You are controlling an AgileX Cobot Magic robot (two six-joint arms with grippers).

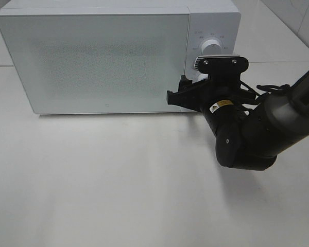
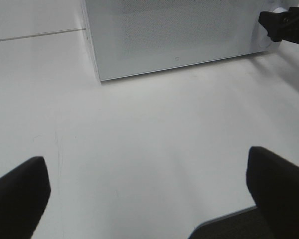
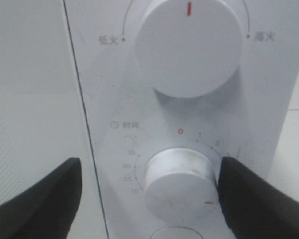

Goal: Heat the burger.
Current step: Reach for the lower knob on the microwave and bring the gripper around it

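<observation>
The burger is out of view. The white microwave [image 1: 108, 56] stands at the back of the table with its door shut. My right gripper [image 1: 179, 90] is up against the control panel, open around the lower timer knob [image 3: 179, 184]. One finger [image 3: 249, 199] touches the knob's edge, and the other finger [image 3: 45, 199] stands well apart from it. The knob's red mark sits off the 0, turned toward the touching finger. My left gripper [image 2: 147, 194] hangs open over the bare white table [image 2: 139, 129] in front of the microwave, with nothing between its fingers.
The upper power knob [image 3: 187, 47] has its red mark pointing straight up. The right arm [image 1: 257, 134] reaches in from the right edge across the table's right side. The right gripper's tip [image 2: 284, 25] also shows in the left wrist view.
</observation>
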